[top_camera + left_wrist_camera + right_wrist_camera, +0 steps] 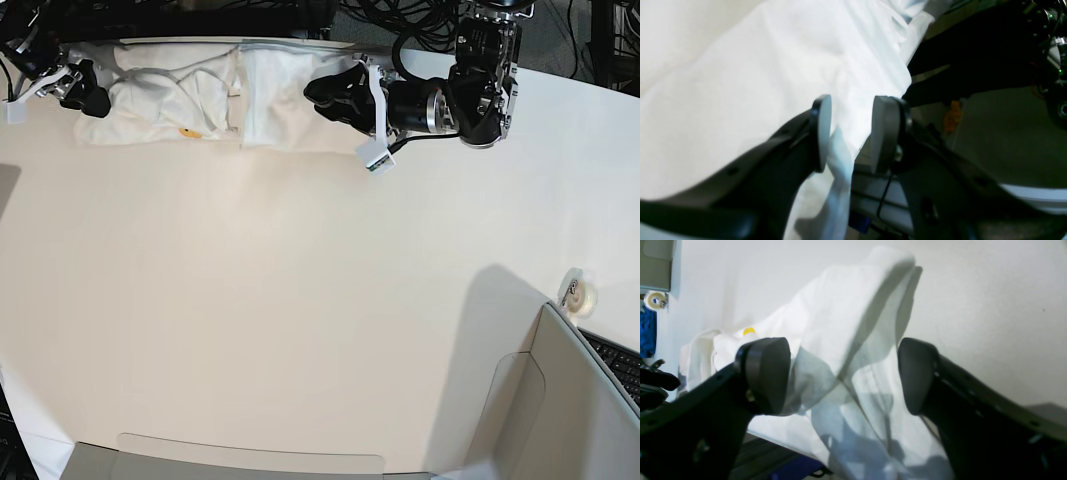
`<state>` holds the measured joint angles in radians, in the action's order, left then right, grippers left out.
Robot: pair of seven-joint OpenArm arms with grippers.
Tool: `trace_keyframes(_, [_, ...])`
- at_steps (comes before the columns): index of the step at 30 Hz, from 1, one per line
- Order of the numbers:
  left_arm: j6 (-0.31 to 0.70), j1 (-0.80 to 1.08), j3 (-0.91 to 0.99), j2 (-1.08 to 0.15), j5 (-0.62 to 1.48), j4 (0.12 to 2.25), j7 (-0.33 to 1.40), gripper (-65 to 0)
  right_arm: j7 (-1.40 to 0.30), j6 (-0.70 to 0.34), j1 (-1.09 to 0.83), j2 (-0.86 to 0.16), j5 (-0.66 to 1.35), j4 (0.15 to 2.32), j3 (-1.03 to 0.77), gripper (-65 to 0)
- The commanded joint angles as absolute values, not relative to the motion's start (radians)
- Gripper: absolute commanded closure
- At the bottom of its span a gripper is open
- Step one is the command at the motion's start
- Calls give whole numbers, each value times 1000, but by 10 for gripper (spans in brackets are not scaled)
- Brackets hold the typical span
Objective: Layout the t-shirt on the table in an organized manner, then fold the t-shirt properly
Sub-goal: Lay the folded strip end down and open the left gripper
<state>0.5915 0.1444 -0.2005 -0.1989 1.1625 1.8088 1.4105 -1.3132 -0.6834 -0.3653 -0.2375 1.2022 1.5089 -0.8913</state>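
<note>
Both arms are stretched well above the far edge of the worktop [300, 300], where the t-shirt [200, 95] lies bunched; the layout step is judged barely begun. The left gripper [848, 133] is held above the shirt's edge, jaws part-open and empty, not clamped; the right gripper [843, 373] is spread wide above a raised hump of cloth. Next, firm pinches on two edges would be needed, then spreading.
</note>
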Motion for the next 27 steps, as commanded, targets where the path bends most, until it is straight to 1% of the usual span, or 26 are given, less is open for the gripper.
trace_keyframes(1, [591,134,-196,-199,1190,1825,1396,-204,-1336,-698,-371,-234,1133,1512,-892,-497])
trace_keyframes(7, [591,133,-196,-202,1193,1825,1396,-204,-1336,-698,-367,-216,1058,1512,-891,-495])
trace_keyframes(9, [591,133,-196,-202,1193,1825,1396,-204,-1336,-698,-364,-216,1046,1512,-891,-478])
trace_keyframes(10, [591,133,-196,-202,1193,1825,1396,-204,-1336,-698,-364,-216,1046,1512,-891,-451])
trace_keyframes(11, [591,133,-196,-202,1193,1827,1396,-204,-1336,-698,-364,-216,1046,1512,-891,-406])
trace_keyframes(13, [591,131,-196,-202,1193,1827,1396,-204,-1336,-698,-363,-216,1046,1512,-891,-289])
trace_keyframes(15, [591,131,-196,-202,1193,1828,1396,-204,-1334,-698,-363,-216,1046,1512,-891,-189])
trace_keyframes(17, [591,131,-194,-203,1193,1830,1396,-204,-1333,-698,-363,-216,1046,1512,-891,-113])
trace_keyframes(20, [591,131,-160,-203,1196,1831,1396,-204,-1333,-698,-363,-216,1046,1511,-891,-16])
trace_keyframes(21, [591,131,-142,-203,1198,1831,1396,-204,-1333,-698,-363,-216,1044,1511,-891,0])
trace_keyframes(27, [593,137,16,-213,1198,1902,1396,-204,-1330,-698,-348,-216,1000,1512,-897,0])
